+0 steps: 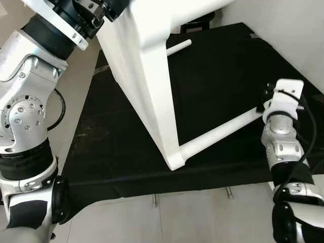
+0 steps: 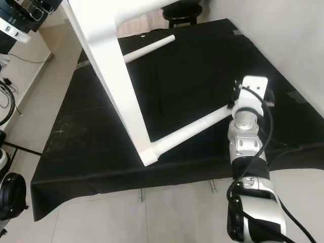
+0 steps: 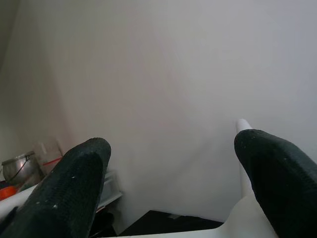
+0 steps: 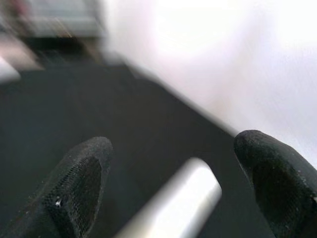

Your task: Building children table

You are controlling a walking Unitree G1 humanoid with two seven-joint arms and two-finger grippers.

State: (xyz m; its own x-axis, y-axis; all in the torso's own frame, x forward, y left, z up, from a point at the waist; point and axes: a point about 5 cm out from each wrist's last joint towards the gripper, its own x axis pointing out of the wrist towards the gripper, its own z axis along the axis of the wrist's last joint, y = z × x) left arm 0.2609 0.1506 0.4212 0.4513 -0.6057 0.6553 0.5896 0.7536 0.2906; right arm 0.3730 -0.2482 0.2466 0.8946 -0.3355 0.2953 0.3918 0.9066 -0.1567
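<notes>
A white children's table stands tipped on its edge on a black mat, one corner resting on the mat. One round white leg runs low from that corner toward my right gripper. The leg's end lies between the gripper's open fingers, and I see no contact. A second leg sticks out farther back. High at the left, my left gripper is open at the tabletop, with the white edge low between its fingers.
Two metal legs of the work table show against the pale tile floor just below the mat's front edge. A black stool stands behind the mat. A white wall runs along the mat's right side. A metal pot sits on a shelf.
</notes>
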